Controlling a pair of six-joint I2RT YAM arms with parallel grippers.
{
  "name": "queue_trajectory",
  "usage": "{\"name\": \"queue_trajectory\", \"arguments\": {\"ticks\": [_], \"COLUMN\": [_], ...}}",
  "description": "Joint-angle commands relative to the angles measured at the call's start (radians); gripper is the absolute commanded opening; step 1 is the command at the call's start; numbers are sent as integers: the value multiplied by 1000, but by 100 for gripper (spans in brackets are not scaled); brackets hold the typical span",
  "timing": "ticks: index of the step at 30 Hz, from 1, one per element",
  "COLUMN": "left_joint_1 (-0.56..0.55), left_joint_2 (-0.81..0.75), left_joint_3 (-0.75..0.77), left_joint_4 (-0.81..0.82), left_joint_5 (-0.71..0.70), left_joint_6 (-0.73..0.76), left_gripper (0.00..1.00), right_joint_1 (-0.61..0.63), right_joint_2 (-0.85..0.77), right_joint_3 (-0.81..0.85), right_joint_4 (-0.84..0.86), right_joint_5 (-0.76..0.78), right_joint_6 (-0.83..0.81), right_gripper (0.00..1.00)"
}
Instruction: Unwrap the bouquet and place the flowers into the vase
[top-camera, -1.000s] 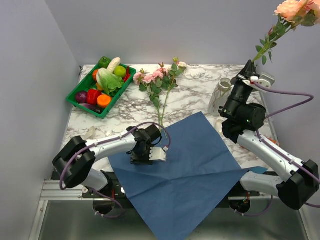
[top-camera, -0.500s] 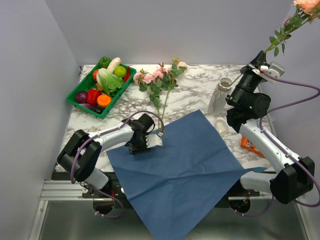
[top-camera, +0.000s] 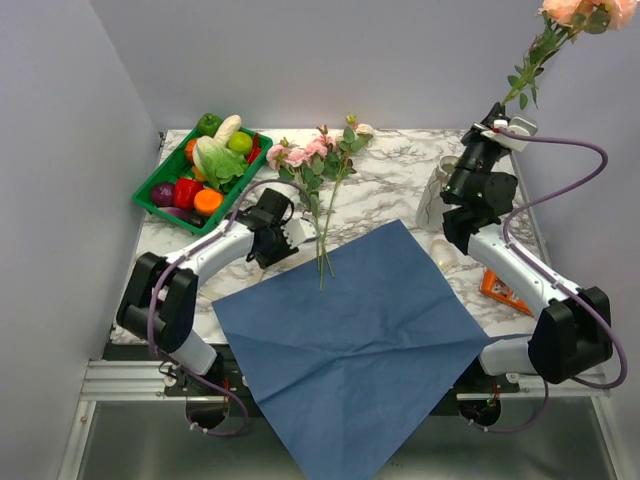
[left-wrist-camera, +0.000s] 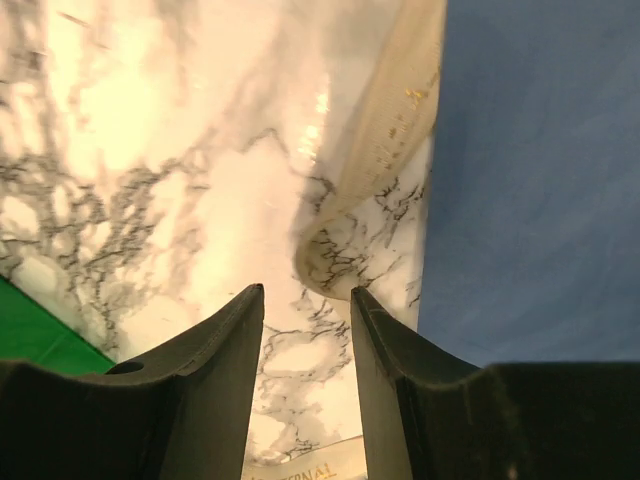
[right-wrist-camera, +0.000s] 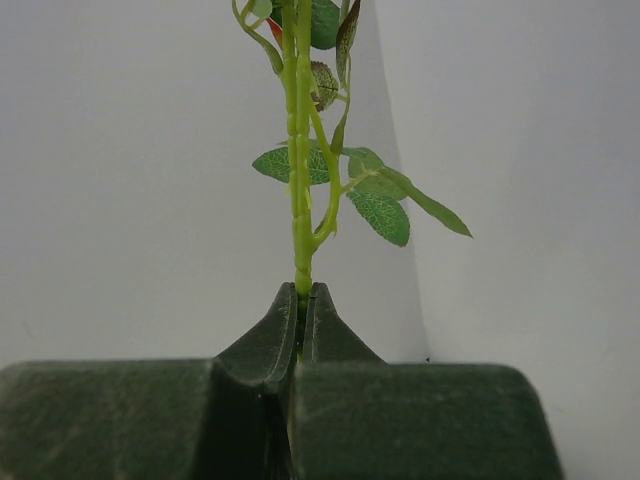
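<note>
Far L of the top view: green tray (top-camera: 170, 218) of veg & fruit at the back-L corner of the marble table (top-camera: 400, 170). L arm reaches in twd the middle. L gripper (left-wrist-camera: 307, 292) is part open, jaws apart w/ nothing btwn them, only marble & a bit of ribbon under the gap. In its wrist cam a beige raffia ribbon (left-wrist-camera: 400, 120) lies curled on the marble just ahead of the tips, w/ the blue paper (left-wrist-camera: 540, 170) along one side. Just beside that gripper in the top view lie the flowers (top-camera: 305, 155): pink & cream roses, heads twd the back edge, thin stems running fwd till the ends overlap the paper's back edge. Paper is spread flat, front part hanging off the near edge. Further R, the vase (top-camera: 438, 190) stands on the table close by the R arm's wrist. R gripper (right-wrist-camera: 301, 292) is raised above it, pinched tight on the green stem of a peach rose (top-camera: 572, 10), bloom up at the top-R corner. Can't tell if the stem's low end reaches the vase mouth. Small orange item (top-camera: 498, 290) lies partly under the R arm.
</note>
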Motion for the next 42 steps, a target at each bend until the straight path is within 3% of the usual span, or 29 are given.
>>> {"name": "queue_trajectory", "arguments": {"ticks": [1,5,9,22,36,39,40,42], "left_joint_1": [38,99,141,199,233,233,233,234], "left_joint_2": [-137,-195,-218,-252,-263,-271,-271,-277], "left_joint_3": [114,228,297,317,352,351,349,345], "left_joint_4": [-82,-209,-263,-266,-245,-240,-240,-239], "left_joint_5": [173,329,390,412,453,453,453,453], "left_joint_6": [-73,-106,-119,-139,-199,-199,-199,-198], "left_gripper": [50,54,55,56,58,58,58,58], "right_joint_1": [-25,-40,-40,-63,-30,-16,-14,-13], "right_joint_2": [39,31,2,71,0,-33,-56,-84], "right_joint_3": [29,48,57,108,-164,-201,-211,-213], "right_joint_4": [19,-2,-47,14,-7,-36,-71,-123], "right_joint_5": [-35,-55,-85,-101,-167,-219,-234,-253], "right_joint_6": [19,44,75,-19,47,44,47,85], "right_gripper": [1,1,1,1,1,23,44,55]}}
